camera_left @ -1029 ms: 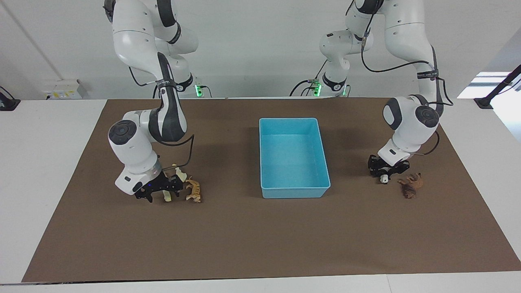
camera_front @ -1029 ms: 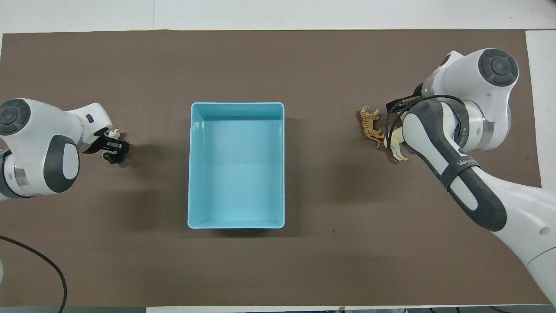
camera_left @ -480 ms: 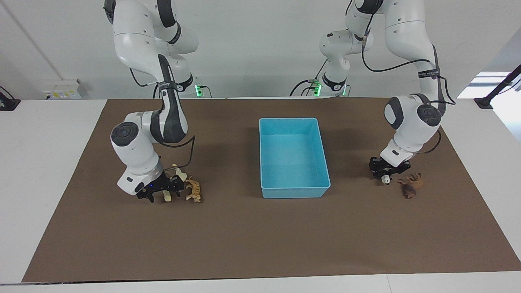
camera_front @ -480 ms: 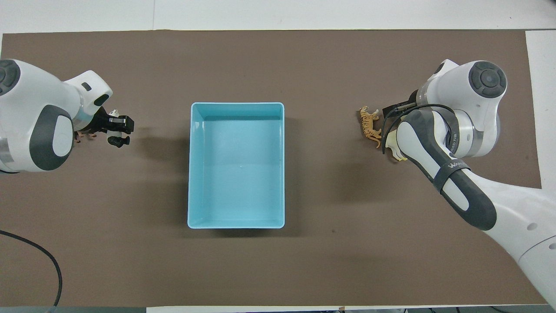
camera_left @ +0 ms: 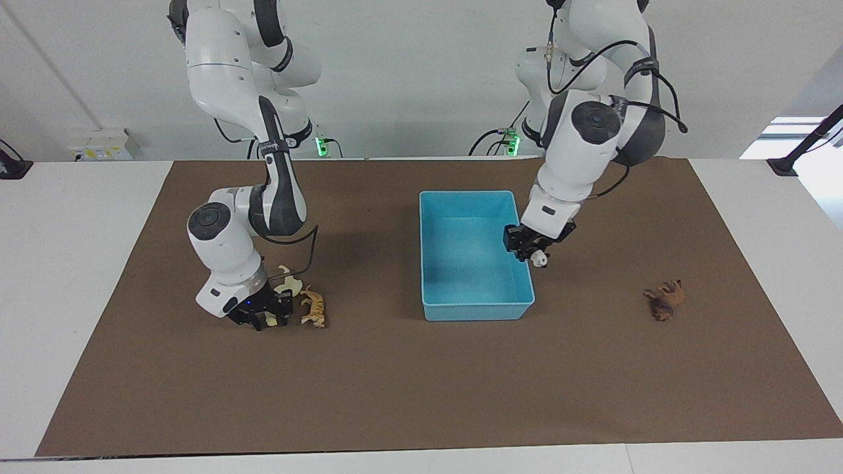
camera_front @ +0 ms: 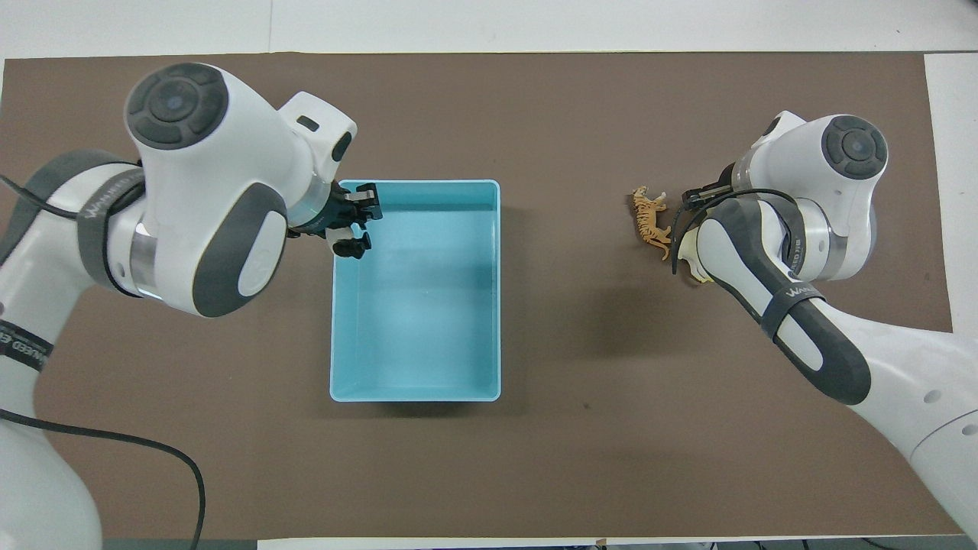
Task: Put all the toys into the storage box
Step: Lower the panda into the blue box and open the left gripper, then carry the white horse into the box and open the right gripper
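The light blue storage box (camera_left: pixel 477 307) stands mid-table and holds nothing; it also shows in the overhead view (camera_front: pixel 416 397). My left gripper (camera_left: pixel 527 249) is shut on the black-and-white panda (camera_left: pixel 541 259) and holds it in the air over the box's rim at the left arm's side (camera_front: pixel 353 229). My right gripper (camera_left: pixel 267 316) is down at the mat around the cream horse (camera_left: pixel 288 284), which lies on its side on the mat. The orange tiger (camera_left: pixel 313 308) lies on its side beside the horse, on the box's side. The brown lion (camera_left: pixel 665 299) lies toward the left arm's end, hidden in the overhead view.
A brown mat (camera_left: pixel 421 395) covers the table. In the overhead view the right arm covers most of the horse (camera_front: pixel 690 258), with the tiger (camera_front: pixel 651 223) beside it. A black cable (camera_front: pixel 114 451) lies by the left arm's base.
My left gripper has lifted the panda off the mat beside the lion and carried it to the box's rim. My right gripper has settled a little lower around the horse.
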`<act>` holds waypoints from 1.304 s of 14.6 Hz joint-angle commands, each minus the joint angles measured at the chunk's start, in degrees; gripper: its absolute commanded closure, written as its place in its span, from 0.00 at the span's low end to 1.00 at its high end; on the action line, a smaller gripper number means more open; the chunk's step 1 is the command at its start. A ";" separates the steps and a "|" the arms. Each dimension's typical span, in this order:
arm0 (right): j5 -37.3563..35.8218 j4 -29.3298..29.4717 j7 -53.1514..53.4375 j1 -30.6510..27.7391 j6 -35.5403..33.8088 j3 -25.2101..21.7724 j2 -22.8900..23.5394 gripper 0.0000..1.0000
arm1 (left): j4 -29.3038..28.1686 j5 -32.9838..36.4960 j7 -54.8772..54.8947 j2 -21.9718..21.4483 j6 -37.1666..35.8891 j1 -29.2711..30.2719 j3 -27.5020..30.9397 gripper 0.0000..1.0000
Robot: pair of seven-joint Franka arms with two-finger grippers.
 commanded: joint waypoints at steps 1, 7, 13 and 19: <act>0.98 -2.68 -1.21 -0.95 2.11 0.67 -0.86 1.00 | -10.49 -0.81 -2.10 -4.60 7.66 -2.69 1.25 0.67; 2.47 -0.14 -1.21 -1.13 -4.38 0.76 -3.06 1.00 | -12.90 -0.80 -2.72 -6.10 10.06 -2.70 1.42 0.00; 8.87 9.43 1.94 -0.78 -14.39 0.76 -3.24 1.00 | -9.65 2.27 13.32 -6.46 7.25 9.32 2.13 0.00; 9.25 24.37 30.10 10.17 -25.12 0.50 -1.31 1.00 | -9.56 4.11 41.35 -4.62 13.74 22.95 2.39 0.00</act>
